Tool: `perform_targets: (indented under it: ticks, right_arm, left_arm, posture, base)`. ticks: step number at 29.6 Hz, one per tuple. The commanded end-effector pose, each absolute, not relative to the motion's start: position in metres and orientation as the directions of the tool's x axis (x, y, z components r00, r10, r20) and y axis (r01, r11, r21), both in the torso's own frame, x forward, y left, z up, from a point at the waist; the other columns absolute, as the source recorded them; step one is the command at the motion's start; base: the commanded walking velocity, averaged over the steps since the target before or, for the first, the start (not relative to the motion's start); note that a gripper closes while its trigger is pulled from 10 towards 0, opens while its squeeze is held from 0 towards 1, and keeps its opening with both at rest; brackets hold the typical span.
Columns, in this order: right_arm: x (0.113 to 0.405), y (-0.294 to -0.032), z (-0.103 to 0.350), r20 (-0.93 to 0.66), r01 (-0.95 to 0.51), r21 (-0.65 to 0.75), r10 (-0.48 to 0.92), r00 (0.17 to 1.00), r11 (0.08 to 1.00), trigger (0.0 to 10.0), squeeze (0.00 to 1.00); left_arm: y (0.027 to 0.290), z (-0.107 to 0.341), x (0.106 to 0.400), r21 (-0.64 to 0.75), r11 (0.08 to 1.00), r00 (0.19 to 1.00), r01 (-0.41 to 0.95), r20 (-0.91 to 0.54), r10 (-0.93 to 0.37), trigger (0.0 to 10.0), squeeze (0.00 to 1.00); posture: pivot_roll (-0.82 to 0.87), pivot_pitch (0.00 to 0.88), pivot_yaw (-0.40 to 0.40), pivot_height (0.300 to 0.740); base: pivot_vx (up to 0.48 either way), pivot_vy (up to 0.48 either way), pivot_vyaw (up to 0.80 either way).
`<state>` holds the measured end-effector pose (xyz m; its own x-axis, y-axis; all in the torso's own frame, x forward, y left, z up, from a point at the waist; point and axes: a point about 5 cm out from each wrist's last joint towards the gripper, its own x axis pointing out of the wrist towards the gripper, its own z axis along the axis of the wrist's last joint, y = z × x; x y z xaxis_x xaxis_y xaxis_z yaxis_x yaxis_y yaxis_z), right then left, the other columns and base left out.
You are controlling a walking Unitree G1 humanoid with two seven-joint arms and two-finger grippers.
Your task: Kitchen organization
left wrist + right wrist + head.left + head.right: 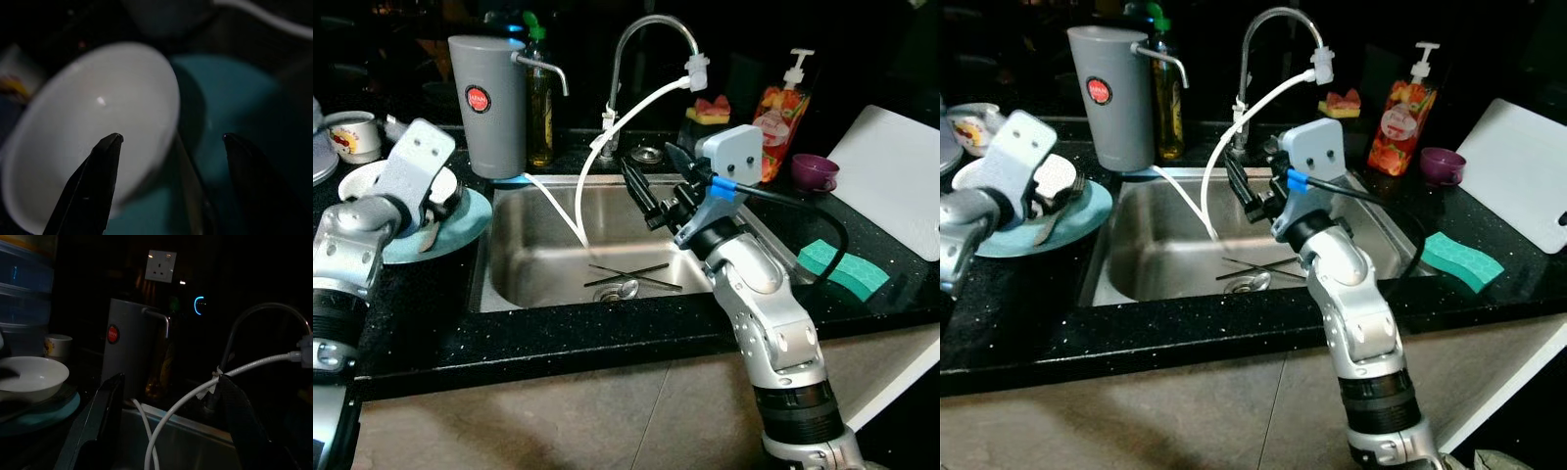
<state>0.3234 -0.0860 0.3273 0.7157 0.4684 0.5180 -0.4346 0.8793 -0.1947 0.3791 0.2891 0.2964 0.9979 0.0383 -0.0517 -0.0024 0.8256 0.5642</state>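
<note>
1. Two hands at work: left hand point(168, 142) hovers with fingers spread over the white bowl point(93, 127), which sits on the teal plate point(470, 220) on the tabletop point(558, 338) left of the sink point(548, 259); bowl lies directly ahead, nearer this hand.
2. Right hand point(641, 191), fingers parted and empty, hangs above the sink; chopsticks point(631, 277) lie crossed in the basin below.

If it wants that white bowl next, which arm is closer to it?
Probably the left. Its pincer hangs open right over the white bowl on the teal plate; the right pincer is over the sink.
</note>
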Motion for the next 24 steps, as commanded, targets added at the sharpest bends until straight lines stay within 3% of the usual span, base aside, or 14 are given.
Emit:
perform_targets:
  ticks: [1, 9, 10, 11, 12, 13, 14, 24]
  right_arm:
    - [0.324, -0.086, 0.329, 0.530, -0.441, -0.186, 0.467, 0.708, 0.878, 10.0, 0.00]
    - [0.323, -0.088, 0.327, 0.527, -0.431, -0.186, 0.460, 0.714, 0.883, 10.0, 0.00]
    - [0.323, -0.089, 0.327, 0.527, -0.429, -0.186, 0.458, 0.716, 0.884, 10.0, 0.00]
    - [0.323, -0.089, 0.327, 0.527, -0.429, -0.186, 0.458, 0.716, 0.884, 10.0, 0.00]
    - [0.323, -0.089, 0.327, 0.528, -0.428, -0.186, 0.457, 0.716, 0.884, 10.0, 0.00]
    - [0.323, -0.089, 0.327, 0.528, -0.428, -0.186, 0.457, 0.716, 0.884, 10.0, 0.00]
    - [0.323, -0.089, 0.328, 0.529, -0.429, -0.186, 0.458, 0.714, 0.884, 10.0, 0.00]
    - [0.324, -0.086, 0.329, 0.530, -0.439, -0.191, 0.468, 0.707, 0.878, 10.0, 0.00]
  left_arm:
    - [0.294, 0.292, 0.378, 0.593, 0.805, 0.996, 0.012, -0.077, 0.042, 10.0, 0.00]
    - [0.303, 0.277, 0.379, 0.659, 0.752, 0.986, 0.015, -0.133, 0.096, 10.0, 0.00]
    - [0.307, 0.275, 0.380, 0.696, 0.718, 0.983, -0.002, -0.130, 0.128, 7.9, 0.00]
    - [0.307, 0.275, 0.380, 0.696, 0.718, 0.983, -0.002, -0.130, 0.128, 7.9, 0.00]
    - [0.309, 0.274, 0.380, 0.717, 0.697, 0.981, -0.014, -0.125, 0.148, 2.5, 0.00]
    - [0.309, 0.274, 0.380, 0.717, 0.697, 0.981, -0.014, -0.125, 0.148, 2.5, 0.00]
    - [0.310, 0.273, 0.380, 0.731, 0.682, 0.979, -0.018, -0.125, 0.159, 0.0, 0.00]
    - [0.304, 0.283, 0.381, 0.793, 0.603, 0.990, -0.082, -0.004, 0.141, 0.0, 0.00]
  posture:
    - [0.06, 0.069, -0.107, 0.740]
    - [0.05, 0.067, -0.100, 0.740]
    - [0.05, 0.065, -0.100, 0.740]
    - [0.05, 0.065, -0.100, 0.740]
    - [0.05, 0.064, -0.102, 0.740]
    - [0.05, 0.064, -0.102, 0.740]
    - [0.05, 0.062, -0.104, 0.740]
    - [0.05, 0.057, -0.118, 0.740]
  base:
    - [0.000, 0.000, 0.00]
    - [0.000, 0.000, 0.00]
    - [0.000, 0.000, 0.00]
    - [0.000, 0.000, 0.00]
    - [0.000, 0.000, 0.00]
    - [0.000, 0.000, 0.00]
    - [0.000, 0.000, 0.00]
    - [0.000, 0.000, 0.00]
